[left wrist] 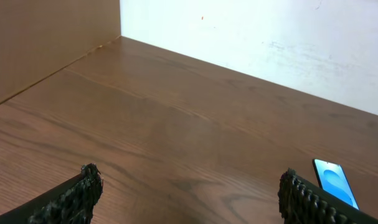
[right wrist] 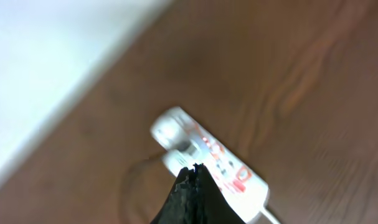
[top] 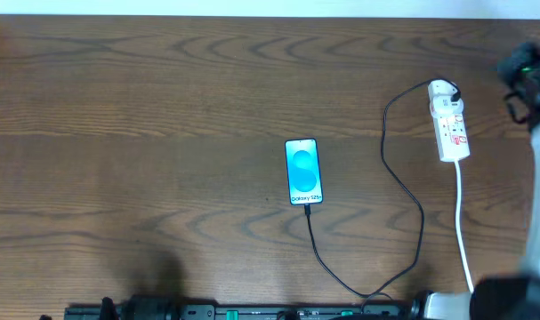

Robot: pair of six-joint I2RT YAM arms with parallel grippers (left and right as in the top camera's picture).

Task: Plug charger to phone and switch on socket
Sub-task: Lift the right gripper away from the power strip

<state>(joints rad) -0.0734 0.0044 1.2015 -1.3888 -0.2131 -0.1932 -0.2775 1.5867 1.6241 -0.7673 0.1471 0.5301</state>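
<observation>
Tabletop [top: 118, 89]: dark wood, looks slick. Socket [top: 450, 124] lies flat at far right; rigid light plastic, likely to skid under a sideways shove, so press a red-marked switch straight down. Phone [top: 303, 172] at centre, screen up; slim, glassy, awkward to lift off flat wood, best held by its long edges. Charger [top: 403, 191] loops limp between them, tip seemingly seated in the phone's near end. Left claw [left wrist: 189, 190] spread wide, empty. Right claw [right wrist: 192, 180] pinched together, swinging fast beside the socket

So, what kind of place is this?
Probably a robot test bench, not a home: a wooden table against a plain white wall, holding a phone, charger and socket, with the left gripper open above it.
</observation>
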